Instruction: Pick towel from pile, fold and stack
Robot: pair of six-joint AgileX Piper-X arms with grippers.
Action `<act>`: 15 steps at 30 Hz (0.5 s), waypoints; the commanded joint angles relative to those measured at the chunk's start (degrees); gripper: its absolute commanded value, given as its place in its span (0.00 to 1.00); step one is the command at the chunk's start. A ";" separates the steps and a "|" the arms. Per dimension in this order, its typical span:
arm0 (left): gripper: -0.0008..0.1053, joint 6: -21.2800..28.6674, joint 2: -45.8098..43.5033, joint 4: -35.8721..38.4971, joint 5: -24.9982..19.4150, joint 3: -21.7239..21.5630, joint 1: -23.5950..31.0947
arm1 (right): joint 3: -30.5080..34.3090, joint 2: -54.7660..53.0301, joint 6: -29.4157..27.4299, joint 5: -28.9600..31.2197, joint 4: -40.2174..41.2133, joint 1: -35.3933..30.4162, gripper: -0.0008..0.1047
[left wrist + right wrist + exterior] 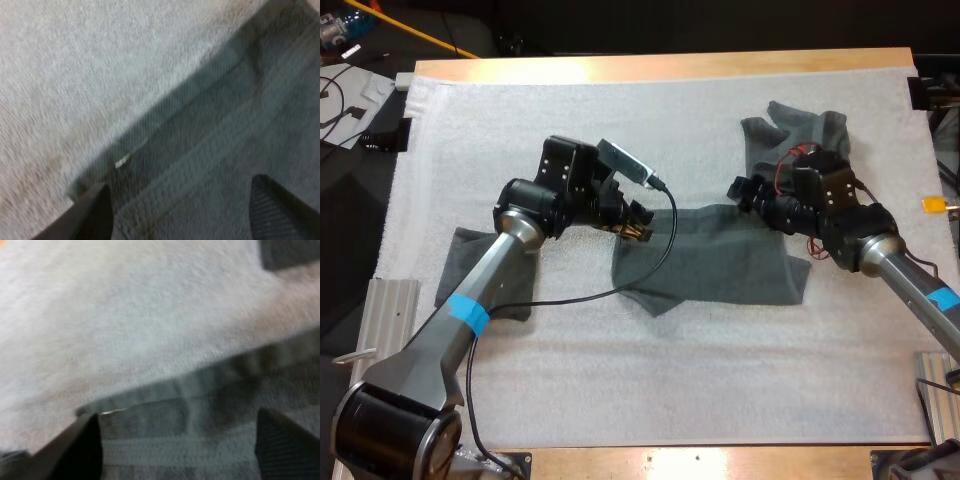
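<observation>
Closest to us is the nubbly white mat (pixel 650 390), with a folded towel (pixel 470 255) at 8 o'clock under our left arm. Mid-mat lies the flat towel (pixel 720 265): soft grey-green terry with a ribbed hem, roughly rectangular. Our left gripper (pixel 638 225) is at its far 11 o'clock corner and our right gripper (pixel 738 190) sits along that edge toward 1 o'clock. Both sets of jaws are spread apart, holding nothing. Looks like we're lining up the fold, so next we need both to pinch the hem together. The crumpled pile (pixel 800 130) is out at 2 o'clock.

Wood tbl (pixel 670 66) w/ white mat (pixel 620 130)
</observation>
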 commanded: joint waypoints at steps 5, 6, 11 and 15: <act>0.54 -0.22 -5.72 5.79 -1.65 -3.30 0.01 | -0.10 -5.01 -9.97 -1.19 4.58 -0.05 0.63; 0.55 -0.13 -6.91 6.77 -1.88 -3.29 0.06 | -0.08 -6.13 -11.46 -0.81 6.60 0.06 0.63; 0.56 -0.57 -13.38 11.88 -2.50 -3.12 0.01 | -0.22 -11.74 -17.84 1.10 17.40 -0.08 0.63; 0.57 -1.57 -18.50 16.30 -2.32 -2.97 0.05 | -0.36 -16.22 -21.16 1.87 24.11 0.16 0.63</act>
